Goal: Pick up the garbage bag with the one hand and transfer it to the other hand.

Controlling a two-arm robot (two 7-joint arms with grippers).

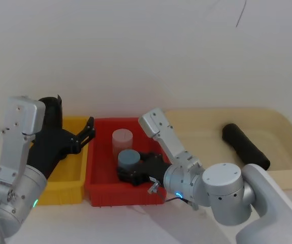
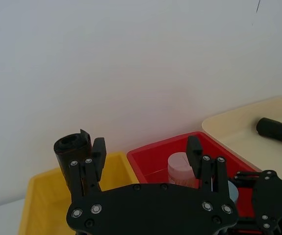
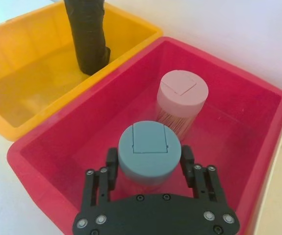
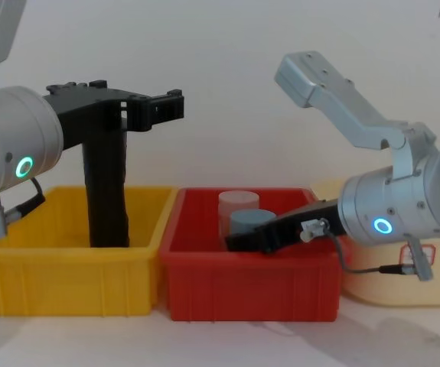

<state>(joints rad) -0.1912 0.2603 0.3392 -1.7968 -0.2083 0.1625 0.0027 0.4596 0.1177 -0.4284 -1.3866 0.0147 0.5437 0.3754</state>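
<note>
The garbage bag (image 1: 246,146) is a matte black roll lying on its side in the beige tray (image 1: 288,178) at the right, also seen far off in the left wrist view (image 2: 278,131). No gripper touches it. My right gripper (image 3: 149,161) reaches down into the red bin (image 1: 99,168), its fingers (image 3: 112,164) open on both sides of the blue-lidded jar (image 3: 149,152). My left gripper (image 2: 146,152) hangs open in the air over the yellow bin (image 1: 67,190), beside the top of a tall slim black column (image 4: 106,191).
A pink-lidded jar (image 3: 182,95) stands just behind the blue-lidded one in the red bin (image 3: 42,147). The black column (image 3: 88,34) stands upright at the back of the yellow bin (image 3: 13,54). A white wall rises close behind the bins.
</note>
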